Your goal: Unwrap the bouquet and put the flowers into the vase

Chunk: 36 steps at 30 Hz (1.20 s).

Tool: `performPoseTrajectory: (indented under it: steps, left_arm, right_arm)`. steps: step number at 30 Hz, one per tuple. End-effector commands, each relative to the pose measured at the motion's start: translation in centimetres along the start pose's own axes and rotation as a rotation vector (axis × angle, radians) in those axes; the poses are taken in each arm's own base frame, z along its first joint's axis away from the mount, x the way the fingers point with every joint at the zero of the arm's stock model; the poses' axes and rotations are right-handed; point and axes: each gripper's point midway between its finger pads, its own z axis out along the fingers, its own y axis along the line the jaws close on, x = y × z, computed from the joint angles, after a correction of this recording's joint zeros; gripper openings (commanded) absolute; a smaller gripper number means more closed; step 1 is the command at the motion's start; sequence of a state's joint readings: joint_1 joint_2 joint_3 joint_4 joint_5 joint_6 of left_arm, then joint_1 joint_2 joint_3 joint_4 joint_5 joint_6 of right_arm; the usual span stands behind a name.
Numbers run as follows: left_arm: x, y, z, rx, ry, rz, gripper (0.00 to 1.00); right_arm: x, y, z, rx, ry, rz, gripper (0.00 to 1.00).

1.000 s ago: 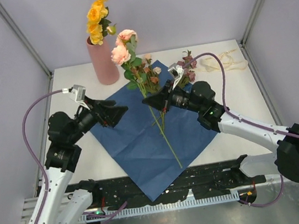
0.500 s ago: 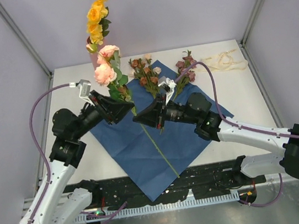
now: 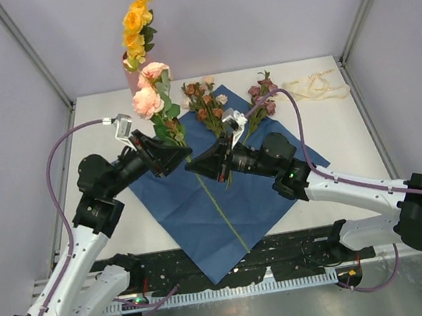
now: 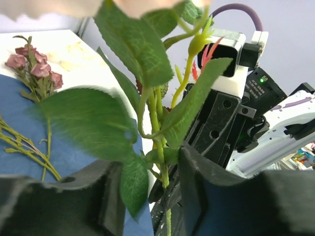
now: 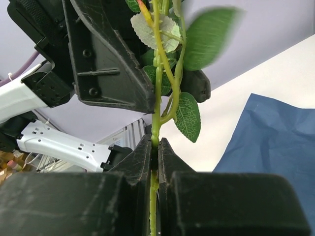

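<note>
The right tool (image 5: 154, 156) is pinched tight on the green stem of the peach-pink rose spray (image 3: 147, 98), holding it over the blue paper (image 3: 203, 214) with its blooms in front of the vase (image 3: 133, 78) at the far left of the surface (image 3: 332, 121). The left tool (image 4: 150, 169) is part spread, one finger on each side of the same stem just beyond the right tool; leaves block the view, so pad contact cannot be confirmed. Yellow roses (image 3: 136, 17) stand in the vase.

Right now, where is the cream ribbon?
In the top view, the cream ribbon lies far right on the table, just right of the mauve sprig, off the blue paper.
</note>
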<state>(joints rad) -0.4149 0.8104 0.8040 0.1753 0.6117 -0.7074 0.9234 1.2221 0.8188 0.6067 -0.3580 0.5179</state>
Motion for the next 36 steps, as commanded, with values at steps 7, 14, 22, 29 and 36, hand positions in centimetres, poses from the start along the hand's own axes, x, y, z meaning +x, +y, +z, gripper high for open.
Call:
performPoseTrajectory:
  steps: [7,14,22,29,36]
  left_arm:
    - [-1.2,-1.0,-0.2,0.023,-0.048,0.035,0.0]
    - [-4.7,-0.6,-0.9,-0.099,-0.111,0.204,0.0]
    - [-14.4,0.6,-3.3,-0.438,-0.287,0.474,0.0]
    - [-24.3,1.0,-5.6,-0.698,-0.569,0.695,0.0]
    - [-30.8,2.1,-6.5,-0.935,-0.704,0.782,0.0]
  right_arm:
    - [-2.2,1.0,0.6,-0.024,-0.089,-0.019,0.11]
    - [-1.9,1.1,-1.1,0.021,-0.055,-0.007,0.97]
    - [-1.4,1.3,-6.6,0.105,-0.071,-0.048,0.96]
    - [-3.1,1.2,-9.7,0.191,-0.11,-0.14,0.95]
    - [-4.3,-2.0,-11.7,0.415,-0.138,-0.157,0.96]
